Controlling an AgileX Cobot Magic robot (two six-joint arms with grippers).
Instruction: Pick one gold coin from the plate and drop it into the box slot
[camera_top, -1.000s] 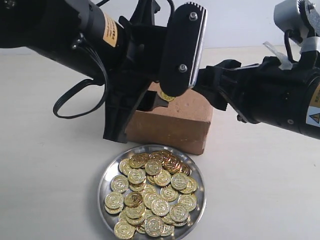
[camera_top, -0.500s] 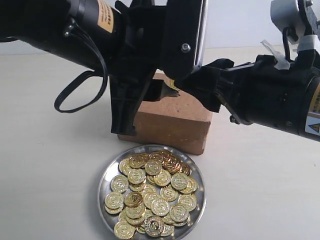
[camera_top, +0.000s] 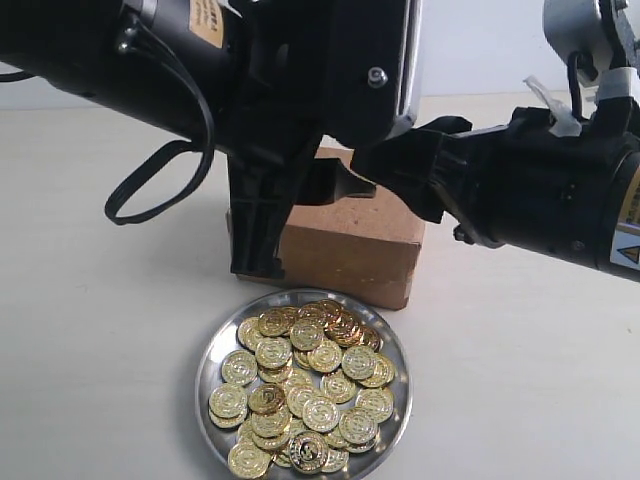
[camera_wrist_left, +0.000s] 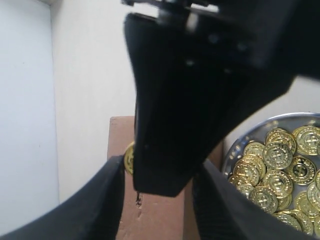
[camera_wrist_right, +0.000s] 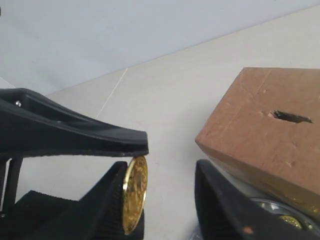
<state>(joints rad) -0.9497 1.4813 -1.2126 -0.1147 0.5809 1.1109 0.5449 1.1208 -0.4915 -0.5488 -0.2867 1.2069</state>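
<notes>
The gold coin stands on edge, clamped across its width by my left gripper. One of that gripper's fingers presses on the coin's top edge. My right gripper is open around the coin: one pad touches a face and the other stands well clear. In the left wrist view only a sliver of the coin shows beside the right gripper's finger. Both grippers meet above the brown box. Its slot lies uncovered on the top face. In the exterior view the coin is hidden.
The silver plate sits in front of the box, heaped with several gold coins. A black cable loop hangs under the left arm. Pale tabletop surrounds box and plate.
The left arm has lifted and shifted right while the right gripper has crept left, so they now overlap. The coin that showed at the left fingertip is now covered in the exterior view.
</notes>
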